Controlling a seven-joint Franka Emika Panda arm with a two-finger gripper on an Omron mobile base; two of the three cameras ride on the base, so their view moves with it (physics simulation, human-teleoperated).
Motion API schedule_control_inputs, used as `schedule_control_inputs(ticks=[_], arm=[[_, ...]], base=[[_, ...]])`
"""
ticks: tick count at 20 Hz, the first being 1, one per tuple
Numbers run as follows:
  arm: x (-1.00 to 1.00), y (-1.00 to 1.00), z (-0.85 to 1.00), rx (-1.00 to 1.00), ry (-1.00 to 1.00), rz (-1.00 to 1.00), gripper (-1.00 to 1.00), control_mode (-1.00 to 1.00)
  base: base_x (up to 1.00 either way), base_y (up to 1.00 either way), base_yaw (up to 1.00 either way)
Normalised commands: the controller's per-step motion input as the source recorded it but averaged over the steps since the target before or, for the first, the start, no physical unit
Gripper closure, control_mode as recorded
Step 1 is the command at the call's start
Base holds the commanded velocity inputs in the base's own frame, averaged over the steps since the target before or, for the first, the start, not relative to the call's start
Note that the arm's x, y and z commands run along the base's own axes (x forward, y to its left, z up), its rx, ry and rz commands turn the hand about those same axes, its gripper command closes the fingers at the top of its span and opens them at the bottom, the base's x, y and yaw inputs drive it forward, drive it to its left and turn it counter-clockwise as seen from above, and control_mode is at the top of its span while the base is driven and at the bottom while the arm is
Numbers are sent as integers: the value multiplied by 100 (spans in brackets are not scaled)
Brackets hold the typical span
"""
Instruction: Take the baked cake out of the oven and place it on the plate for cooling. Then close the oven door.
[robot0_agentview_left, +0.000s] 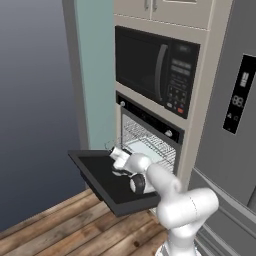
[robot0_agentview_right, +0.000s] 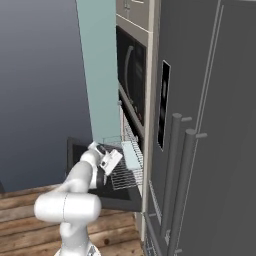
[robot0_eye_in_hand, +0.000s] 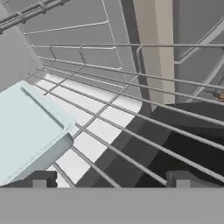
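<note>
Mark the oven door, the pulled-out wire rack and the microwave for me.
oven door (robot0_agentview_left: 102, 176), left base view, on its lowered inner panel.
wire rack (robot0_eye_in_hand: 131, 113), hand view, on a wire near its middle.
microwave (robot0_agentview_left: 140, 62), left base view, on its door window.

Microwave: black, with keypad – built in the cabinet
Fridge: grey, 2 vertical handles
Floor: wooden planks

Wire rack pulled out over open oven door; pale blue-white block lies on rack.
</note>
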Motion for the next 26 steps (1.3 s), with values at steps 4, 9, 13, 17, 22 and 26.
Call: schedule_control_inputs(ticks=[4,9,13,17,22,26], arm=[[49,-91,0,-10,8,0,-100,-100],[30,-90,0,-5,17,0,-100,-100],[2,-36,24,2,19,4,-100,-100],[-52,37,93,13,17,16,-100,-100],[-97,94,100,13,22,23,-100,-100],[-100,100,100,8,16,23,-100,-100]], base=[[0,0,0],[0,0,0],[0,0,0],[0,0,0],[0,0,0],[0,0,0]])
